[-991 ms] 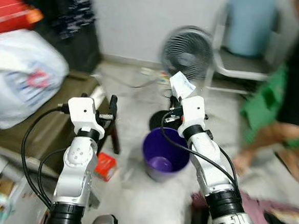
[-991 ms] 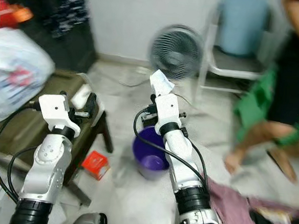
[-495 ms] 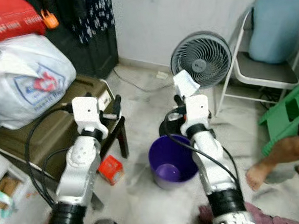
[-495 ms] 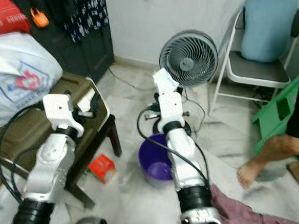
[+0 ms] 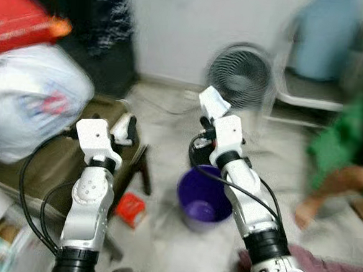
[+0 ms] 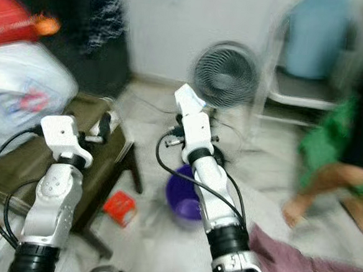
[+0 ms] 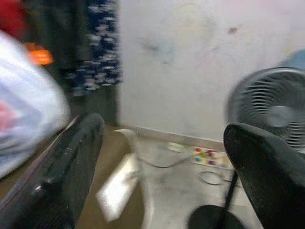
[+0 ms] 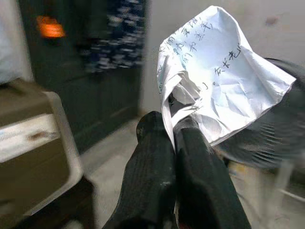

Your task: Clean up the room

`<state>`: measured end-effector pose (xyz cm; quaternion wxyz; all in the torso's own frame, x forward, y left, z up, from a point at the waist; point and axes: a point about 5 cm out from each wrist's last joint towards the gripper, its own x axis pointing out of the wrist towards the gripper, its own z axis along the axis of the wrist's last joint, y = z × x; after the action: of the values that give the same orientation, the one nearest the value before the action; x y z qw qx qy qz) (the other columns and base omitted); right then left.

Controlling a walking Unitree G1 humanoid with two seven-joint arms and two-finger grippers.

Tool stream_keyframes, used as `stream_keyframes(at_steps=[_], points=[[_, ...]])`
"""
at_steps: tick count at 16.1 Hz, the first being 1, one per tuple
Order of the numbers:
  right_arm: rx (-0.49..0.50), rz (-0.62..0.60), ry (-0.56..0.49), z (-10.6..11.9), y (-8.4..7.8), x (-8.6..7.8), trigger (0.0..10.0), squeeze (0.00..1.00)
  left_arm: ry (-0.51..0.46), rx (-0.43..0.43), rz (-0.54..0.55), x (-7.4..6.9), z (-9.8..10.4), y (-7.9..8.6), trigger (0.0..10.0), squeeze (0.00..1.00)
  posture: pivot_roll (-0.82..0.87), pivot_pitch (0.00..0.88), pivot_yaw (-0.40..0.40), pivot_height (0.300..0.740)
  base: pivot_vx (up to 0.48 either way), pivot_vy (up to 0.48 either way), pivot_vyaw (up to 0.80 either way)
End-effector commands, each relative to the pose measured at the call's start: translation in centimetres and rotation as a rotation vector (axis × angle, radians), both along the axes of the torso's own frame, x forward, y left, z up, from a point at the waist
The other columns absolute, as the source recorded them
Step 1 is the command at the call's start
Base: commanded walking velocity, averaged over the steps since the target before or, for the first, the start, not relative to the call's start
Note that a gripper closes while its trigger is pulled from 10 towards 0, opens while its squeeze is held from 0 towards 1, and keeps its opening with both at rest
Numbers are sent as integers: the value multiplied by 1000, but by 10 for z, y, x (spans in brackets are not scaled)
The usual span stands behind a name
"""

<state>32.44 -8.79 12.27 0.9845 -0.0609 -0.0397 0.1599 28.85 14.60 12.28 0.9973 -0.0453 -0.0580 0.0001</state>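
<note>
Crumpled paper [image 8: 217, 83] (handwritten) pinched in right tool [image 8: 172, 131].

White crumpled paper sheet [image 8: 224, 90] marked with dark handwritten characters, pinched between the black fingers [image 8: 152, 181] of the right claw [image 8: 169, 138]; black fingers [image 7: 62, 176] also on the left claw [image 7: 157, 181], spread apart; purple round plastic bucket [image 5: 204, 197]; small red carton [image 5: 129, 208] on pale grey marbled floor [image 5: 171, 110]; olive-brown surface [image 5: 43, 157] with dark legs; big white plastic bag [image 5: 31, 104] printed red and blue; red bag [image 5: 18, 22] above it; dark navy cloth [image 7: 102, 43] speckled white; grey round fan [image 5: 239, 74]; pale blue cushion [image 5: 328, 37]; green plastic stool [image 5: 340, 131]; maroon cloth [image 6: 291, 259]
</note>
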Motion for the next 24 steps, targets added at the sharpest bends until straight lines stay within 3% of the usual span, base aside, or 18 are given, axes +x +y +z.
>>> stream_keyframes(at_steps=[1,11,19,24], points=[[2,-9,4,2,-3,2,10000,0,-12,-4,-20,1,3,-4,10000,0,2,46,23,740,326,0,0],[-5,-4,-1,2,-2,3,10000,0,-15,1,-26,2,3,-5,10000,0,3,43,24,740,351,0,0],[-19,6,-10,1,1,4,10000,0,-16,-9,17,2,3,1,10000,0,14,35,23,740,0,0,0],[-24,9,-13,1,3,4,10000,0,-7,-1,5,2,3,1,10000,0,16,31,23,740,0,0,800]])
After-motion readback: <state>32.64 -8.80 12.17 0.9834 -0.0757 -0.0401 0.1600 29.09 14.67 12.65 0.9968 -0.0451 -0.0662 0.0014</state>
